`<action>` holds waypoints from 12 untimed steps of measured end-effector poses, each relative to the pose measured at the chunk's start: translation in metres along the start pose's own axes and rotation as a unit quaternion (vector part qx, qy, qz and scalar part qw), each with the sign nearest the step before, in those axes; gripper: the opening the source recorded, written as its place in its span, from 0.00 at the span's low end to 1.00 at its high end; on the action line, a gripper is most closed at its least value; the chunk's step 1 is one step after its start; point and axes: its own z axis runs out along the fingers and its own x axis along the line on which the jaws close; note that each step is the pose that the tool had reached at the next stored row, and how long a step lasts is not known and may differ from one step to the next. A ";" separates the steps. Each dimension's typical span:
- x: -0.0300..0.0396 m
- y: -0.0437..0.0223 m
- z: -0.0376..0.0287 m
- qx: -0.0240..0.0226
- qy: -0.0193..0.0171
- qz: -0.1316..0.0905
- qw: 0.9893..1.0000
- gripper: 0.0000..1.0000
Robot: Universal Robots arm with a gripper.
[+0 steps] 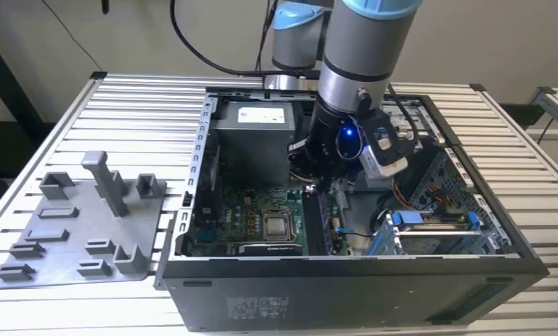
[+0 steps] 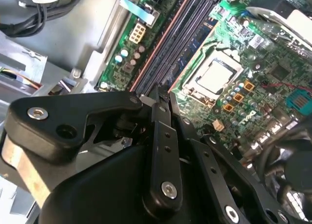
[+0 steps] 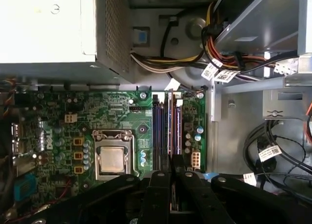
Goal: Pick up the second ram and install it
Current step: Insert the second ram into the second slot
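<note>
in the exterior view, the arm is seen reaching down into the open computer case [image 1: 353,280] on the table [image 1: 138,112], beside the grey tray [image 1: 82,231]. in the second wrist view, the hand [image 2: 161,95] is seen just above the memory slots [image 2: 175,39]. in the first wrist view, the hand [image 3: 170,177] is closed narrowly on the second ram [image 3: 170,121], which is stood edge-on in the slots beside the processor [image 3: 111,158].

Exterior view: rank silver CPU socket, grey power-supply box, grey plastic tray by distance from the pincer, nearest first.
1. Silver square CPU socket, on the motherboard just below the pincer.
2. Grey metal power-supply box, at the case's far end.
3. Grey plastic tray, outside the case, on the exterior view's left.
</note>
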 end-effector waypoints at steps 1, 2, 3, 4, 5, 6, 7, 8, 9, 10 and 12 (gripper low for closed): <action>0.0000 -0.0012 0.0016 0.000 0.000 0.001 1.000 0.14; 0.0000 -0.0020 0.0033 0.000 0.000 0.003 1.000 0.14; 0.0001 -0.0028 0.0048 0.000 0.000 0.006 1.000 0.14; 0.0000 -0.0037 0.0061 0.000 0.000 0.009 1.000 0.14; 0.0001 -0.0043 0.0078 0.000 -0.001 0.012 1.000 0.14; 0.0004 -0.0048 0.0091 0.000 -0.001 0.013 1.000 0.14; 0.0008 -0.0052 0.0105 0.000 -0.001 0.014 1.000 0.14; 0.0014 -0.0058 0.0119 0.000 -0.001 0.016 1.000 0.14; 0.0019 -0.0064 0.0132 0.000 -0.001 0.017 1.000 0.14; 0.0023 -0.0070 0.0141 0.000 -0.001 0.018 1.000 0.14; 0.0027 -0.0075 0.0163 0.000 0.001 0.022 1.000 0.14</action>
